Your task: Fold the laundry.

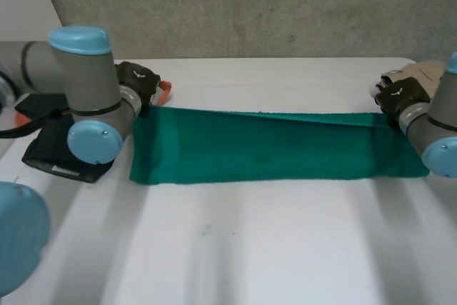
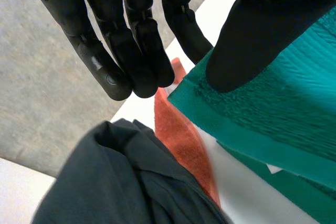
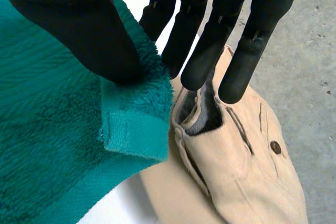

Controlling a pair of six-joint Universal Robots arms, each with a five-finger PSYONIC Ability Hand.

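At far corners of the green towel (image 1: 271,146), left hand (image 2: 137,45) and right hand (image 3: 79,24), both pinching it.

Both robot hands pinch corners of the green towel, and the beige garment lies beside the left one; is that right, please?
No: the right wrist view shows the beige garment beside the right robot hand. It and the left robot hand do pinch the green towel at corners.
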